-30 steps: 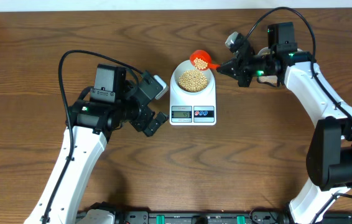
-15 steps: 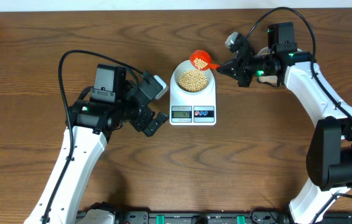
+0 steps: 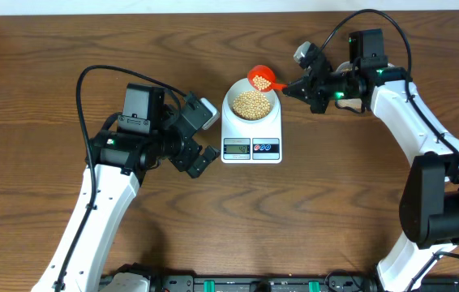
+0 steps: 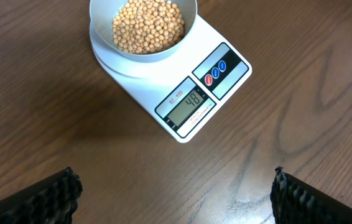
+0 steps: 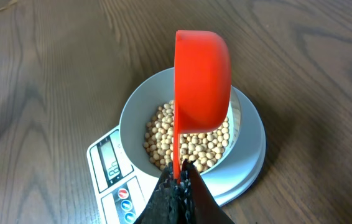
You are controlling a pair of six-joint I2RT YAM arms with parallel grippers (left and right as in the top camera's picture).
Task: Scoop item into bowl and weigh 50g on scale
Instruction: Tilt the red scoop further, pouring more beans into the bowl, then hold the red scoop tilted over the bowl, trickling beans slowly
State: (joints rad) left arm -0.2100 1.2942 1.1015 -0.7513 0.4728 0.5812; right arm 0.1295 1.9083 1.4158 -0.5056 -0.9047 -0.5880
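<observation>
right pincer (image 5: pixel 177 186) pinching red scoop (image 5: pixel 202 81) | ahead: round tan beans (image 5: pixel 191 146) in pale bowl (image 5: pixel 132 112) on white scale (image 4: pixel 163 84) | left pincer (image 3: pixel 205 136) spread

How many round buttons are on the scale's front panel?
3: a red button and two blue buttons, side by side on the scale, next to the display. The panel is in full view, so none look hidden.

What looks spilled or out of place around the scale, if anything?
Nothing stands out. The beans all lie inside the scoop and the bowl, which sits squarely on the scale, and I see no stray grains on the table. The right fingers hold the red scoop over the bowl's rim.
</observation>
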